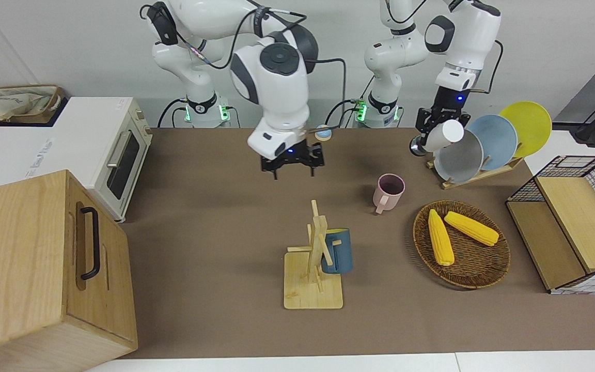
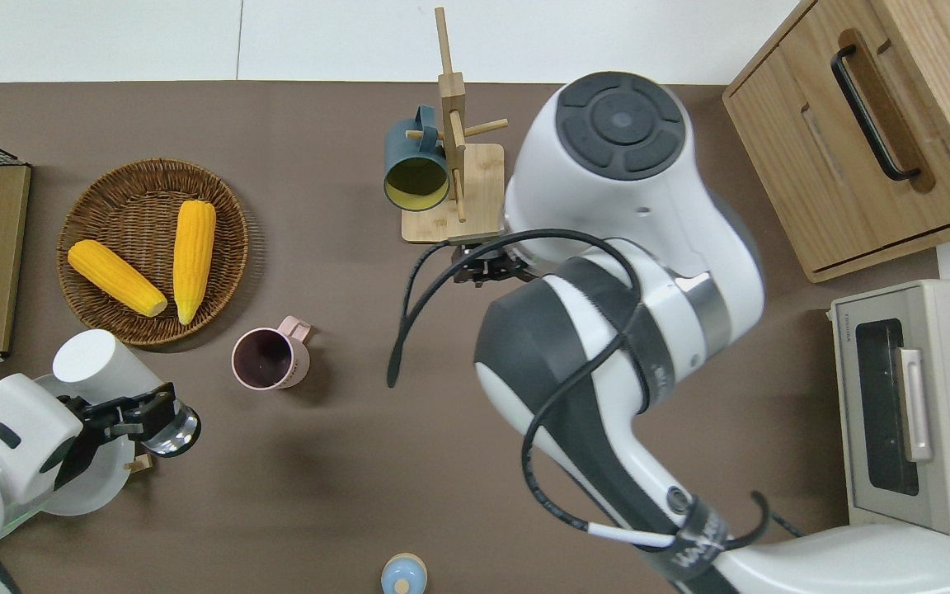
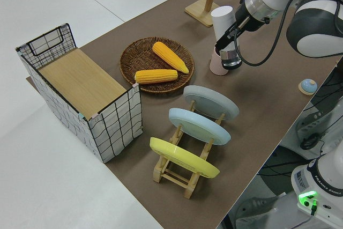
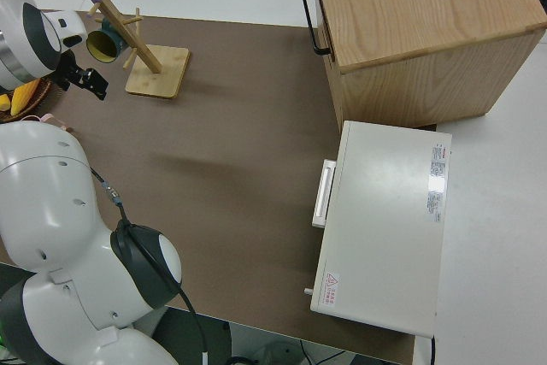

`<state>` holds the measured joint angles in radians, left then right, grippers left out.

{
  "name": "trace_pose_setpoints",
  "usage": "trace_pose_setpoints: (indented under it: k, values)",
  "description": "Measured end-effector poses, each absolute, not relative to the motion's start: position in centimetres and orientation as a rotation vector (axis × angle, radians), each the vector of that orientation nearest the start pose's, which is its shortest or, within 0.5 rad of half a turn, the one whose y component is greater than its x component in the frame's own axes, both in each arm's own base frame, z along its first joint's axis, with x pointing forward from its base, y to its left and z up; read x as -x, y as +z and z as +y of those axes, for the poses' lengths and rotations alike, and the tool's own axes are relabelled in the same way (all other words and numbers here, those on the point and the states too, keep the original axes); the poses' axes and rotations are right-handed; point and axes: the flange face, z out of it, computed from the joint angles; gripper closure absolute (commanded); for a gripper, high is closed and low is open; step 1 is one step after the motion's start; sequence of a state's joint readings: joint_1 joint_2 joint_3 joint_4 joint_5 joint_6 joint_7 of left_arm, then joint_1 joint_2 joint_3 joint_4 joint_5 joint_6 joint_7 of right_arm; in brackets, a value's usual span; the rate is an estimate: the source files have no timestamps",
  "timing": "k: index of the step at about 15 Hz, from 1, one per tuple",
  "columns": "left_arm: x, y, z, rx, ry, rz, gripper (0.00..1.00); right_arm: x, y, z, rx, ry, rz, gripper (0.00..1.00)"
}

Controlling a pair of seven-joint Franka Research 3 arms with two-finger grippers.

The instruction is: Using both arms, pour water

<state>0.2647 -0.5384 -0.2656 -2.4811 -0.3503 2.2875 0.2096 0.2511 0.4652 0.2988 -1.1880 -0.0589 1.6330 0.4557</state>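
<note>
1. both arms are glossy white, jointed, strung with black cables, each ending in a black two-finger gripper.
2. the left gripper pinches a white bottle with a steel cap, tilted, up over the table by the plate rack.
3. the right gripper hangs with its fingers spread and nothing in them, over bare brown table between the mug stand and the robots.
4. the pink mug stands upright, apart from both grippers, near the corn basket.
5. bare table lies between the mug stand and the oven.
</note>
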Motion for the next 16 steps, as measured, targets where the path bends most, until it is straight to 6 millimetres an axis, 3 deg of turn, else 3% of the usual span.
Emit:
trace_pose_setpoints:
  k: [4, 8, 12, 16]
  values:
    - [-41.8, 49.6, -3.8, 3.209, -0.538, 0.037, 1.00, -61.4, 53.3, 23.8, 3.110, 0.090, -0.240, 0.013]
    - [-41.5, 48.8, -5.2, 3.205, -0.509, 0.045, 1.00, -61.8, 54.2, 15.8, 3.151, 0.099, -0.267, 0.011]
    - [-41.3, 48.1, -5.7, 3.208, -0.486, 0.060, 1.00, -61.7, 56.5, 10.8, 3.167, 0.061, -0.308, 0.013]
    - [-41.1, 47.3, -6.5, 3.211, -0.458, 0.086, 1.00, -60.2, 59.1, 7.3, 3.185, 0.079, -0.240, 0.013]
